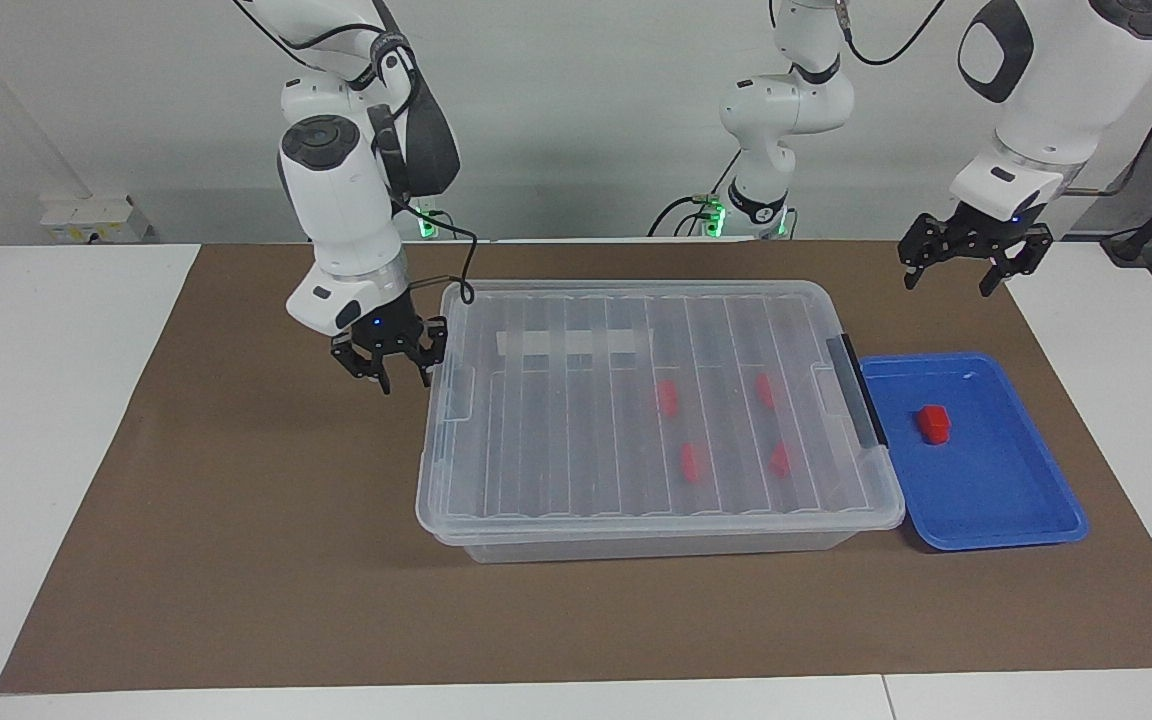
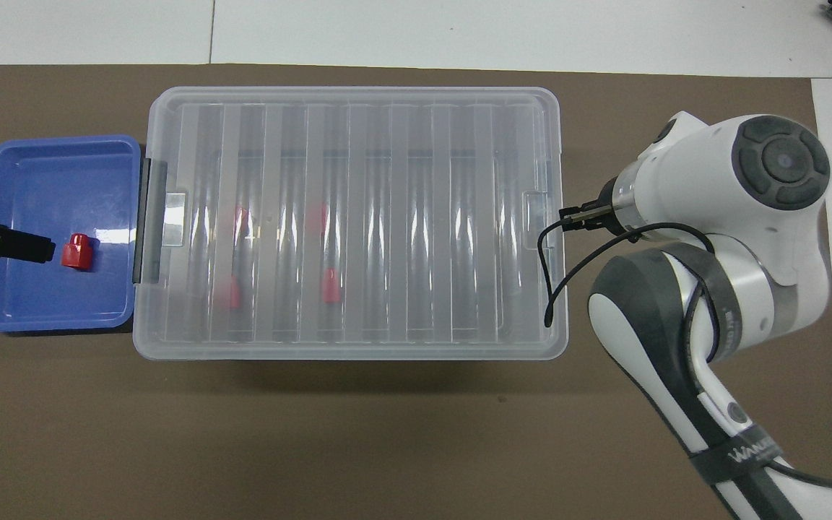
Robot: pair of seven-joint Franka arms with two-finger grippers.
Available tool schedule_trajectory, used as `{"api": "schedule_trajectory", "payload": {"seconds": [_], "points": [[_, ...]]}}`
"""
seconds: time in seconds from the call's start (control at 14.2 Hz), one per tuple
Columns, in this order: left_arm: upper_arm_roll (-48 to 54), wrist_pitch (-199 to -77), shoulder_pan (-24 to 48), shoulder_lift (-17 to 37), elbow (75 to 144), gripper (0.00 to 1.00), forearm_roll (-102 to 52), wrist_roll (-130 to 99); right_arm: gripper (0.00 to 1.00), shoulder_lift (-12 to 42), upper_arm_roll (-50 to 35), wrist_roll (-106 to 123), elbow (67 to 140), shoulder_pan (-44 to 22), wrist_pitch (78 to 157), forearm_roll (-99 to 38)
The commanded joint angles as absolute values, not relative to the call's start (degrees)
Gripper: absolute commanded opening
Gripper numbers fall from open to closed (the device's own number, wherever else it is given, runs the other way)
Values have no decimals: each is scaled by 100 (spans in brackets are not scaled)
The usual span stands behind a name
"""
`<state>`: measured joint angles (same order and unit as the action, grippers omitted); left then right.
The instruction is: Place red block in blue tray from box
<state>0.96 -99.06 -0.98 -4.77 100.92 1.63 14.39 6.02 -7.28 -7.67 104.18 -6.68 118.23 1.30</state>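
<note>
brown matting (image 1: 236, 560) covers the worktop (image 1: 46, 400) under the box (image 1: 636, 500), whose clear lid is shut over four red pieces. beside its black-handled end, toward the left arm's side, the blue tray (image 1: 1036, 500) already holds the red block (image 1: 933, 424). the left gripper (image 1: 971, 262) hangs spread open and empty over the tray; the right gripper (image 1: 388, 362), open too, hovers at the box's other end. judged from this, the placement looks done, so any retreat should go straight up without nudging tray or lid
</note>
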Motion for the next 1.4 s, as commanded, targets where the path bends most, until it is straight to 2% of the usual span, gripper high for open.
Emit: {"api": "schedule_trajectory", "payload": {"seconds": [0.0,0.49,0.84,1.05,1.33], "points": [[70,-9853,-97,-606,10222,100,97,1389,97,273,-756,-1141,10494,-318,11628,35],[70,-9853,-97,-606,10213,100,97,1389,100,-184,-686,-1169,10161,395,10636,44],[70,-9853,-97,-606,10213,100,97,1389,100,122,-686,-1160,9002,475,9626,70],[70,-9853,-88,-606,10222,100,97,1389,100,228,-694,-1169,8588,431,9064,167],[70,-9853,-97,-606,10213,100,97,1389,100,123,-703,-1178,8824,334,8869,254]]}}
